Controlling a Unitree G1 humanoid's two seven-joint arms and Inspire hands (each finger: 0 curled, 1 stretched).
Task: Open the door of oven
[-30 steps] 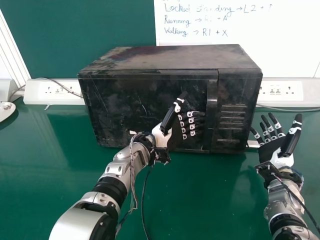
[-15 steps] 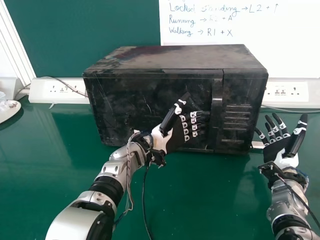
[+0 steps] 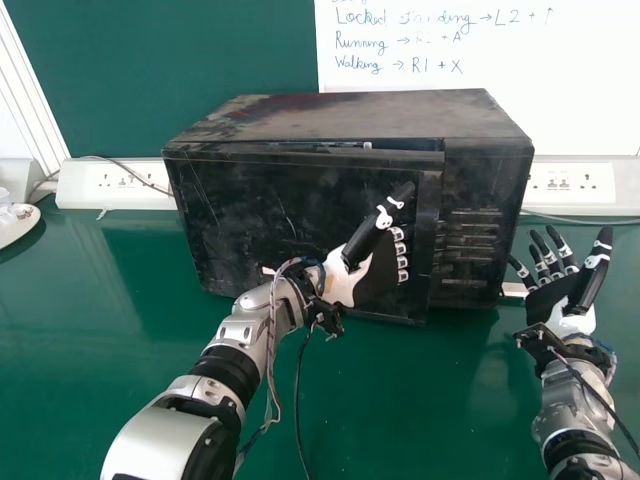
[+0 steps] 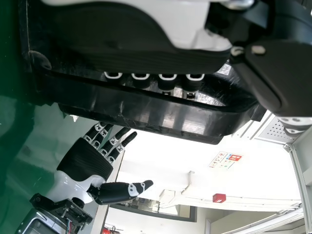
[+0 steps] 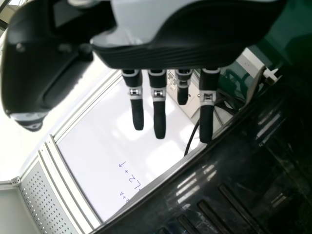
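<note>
Your oven (image 3: 360,118) stands on the green table (image 3: 440,400), its front toward the robot; this facing puts the door (image 3: 250,215) within reach of the left arm. The door is slightly ajar, with a narrow gap along its top edge and its handle side standing out from the control panel (image 3: 474,215); the hinge is judged to lie on the far left side.

The left hand (image 3: 375,282) is at the front of the door, its fingers bent in behind the handle (image 3: 427,235); note that this hooks the free edge, where a pull gives you the most leverage; the thumb points up and clear, so the hold appears to be a hook rather than a full clamp.

The right hand (image 3: 550,298) is beside the oven's right side, palm up, fingers straight and apart, holding nothing; kept there, it leaves the door's swing free and could serve you as a brace if the body slides.

The task is judged partly done; next, draw the handle toward the robot, then lead it leftward in an arc; take care, as the left forearm lies across the door's path and the fingers may slip off the handle.
</note>
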